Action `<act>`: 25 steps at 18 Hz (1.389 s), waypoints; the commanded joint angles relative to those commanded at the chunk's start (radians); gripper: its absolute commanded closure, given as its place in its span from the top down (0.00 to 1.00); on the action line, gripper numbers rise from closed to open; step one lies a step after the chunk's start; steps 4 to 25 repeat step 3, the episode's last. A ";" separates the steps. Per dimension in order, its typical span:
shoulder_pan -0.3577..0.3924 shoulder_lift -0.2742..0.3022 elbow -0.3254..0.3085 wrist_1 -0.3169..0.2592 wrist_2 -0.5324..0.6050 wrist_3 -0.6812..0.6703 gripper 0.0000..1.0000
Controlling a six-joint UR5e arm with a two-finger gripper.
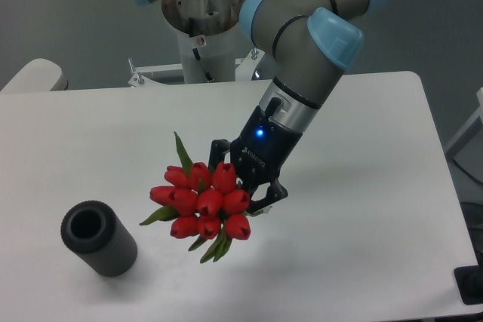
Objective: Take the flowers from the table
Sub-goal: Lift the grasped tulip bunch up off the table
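The flowers point(202, 200), a bunch of red tulip buds with green leaves, hang in the air above the middle of the white table point(362, 126). My gripper point(245, 188) is shut on their stems just behind the buds. The buds face the camera and point down to the left. The stems are almost hidden behind the buds and the gripper. A faint shadow lies on the tabletop under the bunch.
A dark grey hollow cylinder point(98, 238) stands upright at the front left of the table. The arm's base column point(200, 32) stands at the far edge. A pale rounded object point(34, 75) sits beyond the left corner.
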 joint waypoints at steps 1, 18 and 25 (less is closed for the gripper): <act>0.000 0.000 0.002 0.002 0.000 0.000 0.34; 0.002 -0.002 0.002 0.002 -0.017 0.000 0.34; 0.002 -0.002 0.002 0.002 -0.017 0.000 0.34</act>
